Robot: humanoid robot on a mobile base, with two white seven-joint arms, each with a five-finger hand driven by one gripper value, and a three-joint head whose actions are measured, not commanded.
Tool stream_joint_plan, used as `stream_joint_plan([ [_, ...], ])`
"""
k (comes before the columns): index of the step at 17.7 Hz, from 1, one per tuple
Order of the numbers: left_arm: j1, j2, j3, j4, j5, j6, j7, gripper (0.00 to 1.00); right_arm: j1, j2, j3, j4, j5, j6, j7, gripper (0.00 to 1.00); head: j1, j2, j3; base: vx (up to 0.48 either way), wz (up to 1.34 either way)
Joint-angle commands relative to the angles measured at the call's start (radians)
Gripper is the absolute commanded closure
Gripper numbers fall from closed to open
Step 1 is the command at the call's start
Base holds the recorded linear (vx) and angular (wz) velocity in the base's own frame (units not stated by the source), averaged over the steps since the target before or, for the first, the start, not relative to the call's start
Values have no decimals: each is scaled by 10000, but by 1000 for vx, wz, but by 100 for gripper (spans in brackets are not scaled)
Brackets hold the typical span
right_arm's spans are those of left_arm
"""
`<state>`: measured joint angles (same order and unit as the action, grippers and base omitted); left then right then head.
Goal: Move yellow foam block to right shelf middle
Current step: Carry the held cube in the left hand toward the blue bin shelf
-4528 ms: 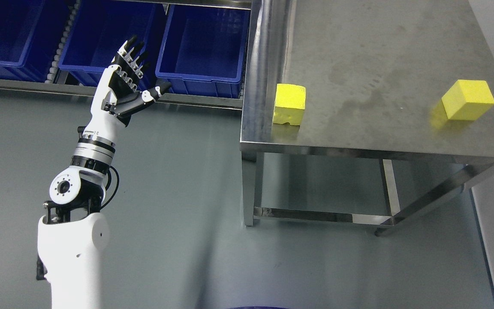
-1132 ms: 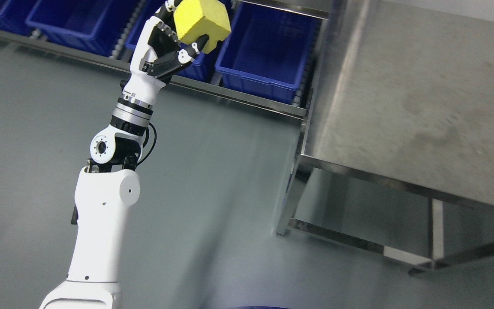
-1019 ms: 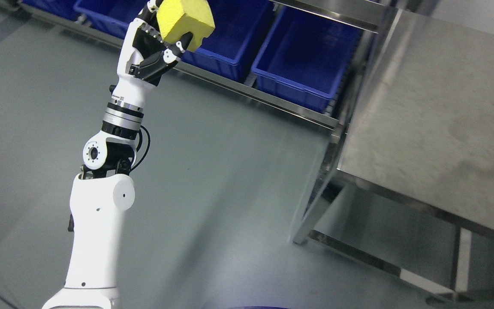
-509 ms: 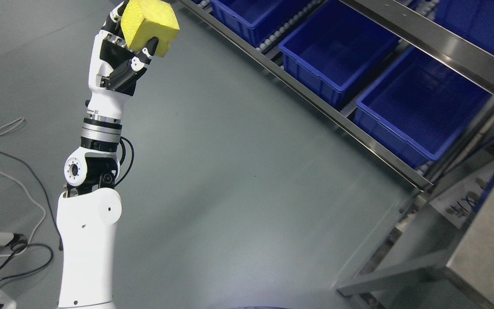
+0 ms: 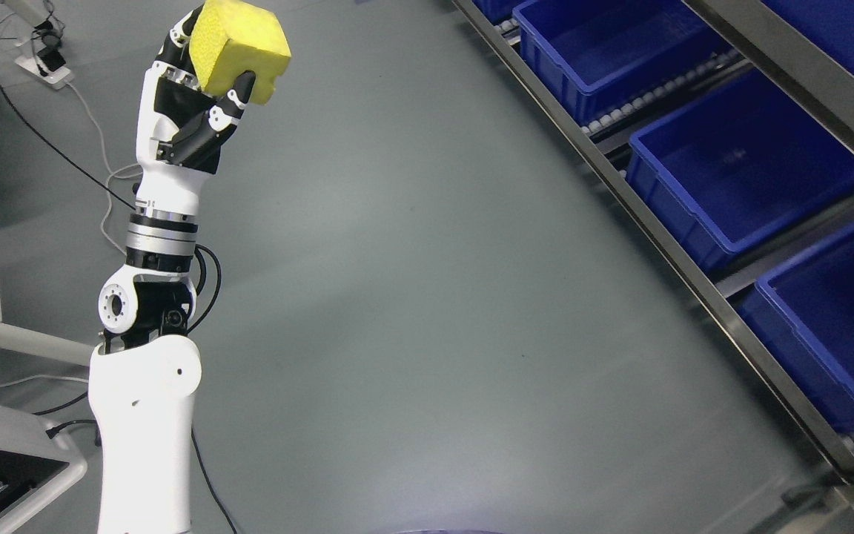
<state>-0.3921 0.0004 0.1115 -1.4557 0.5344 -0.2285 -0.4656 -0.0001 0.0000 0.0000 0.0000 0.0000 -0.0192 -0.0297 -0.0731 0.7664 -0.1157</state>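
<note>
My left hand (image 5: 208, 93) is raised at the upper left, fingers curled around a yellow foam block (image 5: 238, 44). The block is held in the air above the grey floor, far from any shelf. The left arm rises from the bottom left edge. A metal shelf rack (image 5: 664, 230) runs along the right side with blue bins (image 5: 738, 163) on it. The right arm is out of view.
Several blue bins sit on the rack at the right, one at the top (image 5: 605, 44) and one at the right edge (image 5: 842, 326). Cables (image 5: 101, 185) and a power strip (image 5: 45, 63) lie on the floor at the left. A white device (image 5: 4, 467) sits at the bottom left.
The whole picture has swung right, so the camera has turned: the steel table has left the view and the rack now runs down the right. My left hand still holds the block.
</note>
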Motion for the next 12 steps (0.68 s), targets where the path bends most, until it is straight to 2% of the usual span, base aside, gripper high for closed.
stream_joint_plan([
  [1, 147, 171, 174, -199, 9, 15, -68, 84, 246, -174, -123, -175, 31, -8, 6, 0, 0, 0, 0, 276, 389],
  [12, 347, 171, 189, -445, -6, -16, -68, 84, 231, -174, -123, -175, 31, -8, 6, 0, 0, 0, 0, 303, 261],
])
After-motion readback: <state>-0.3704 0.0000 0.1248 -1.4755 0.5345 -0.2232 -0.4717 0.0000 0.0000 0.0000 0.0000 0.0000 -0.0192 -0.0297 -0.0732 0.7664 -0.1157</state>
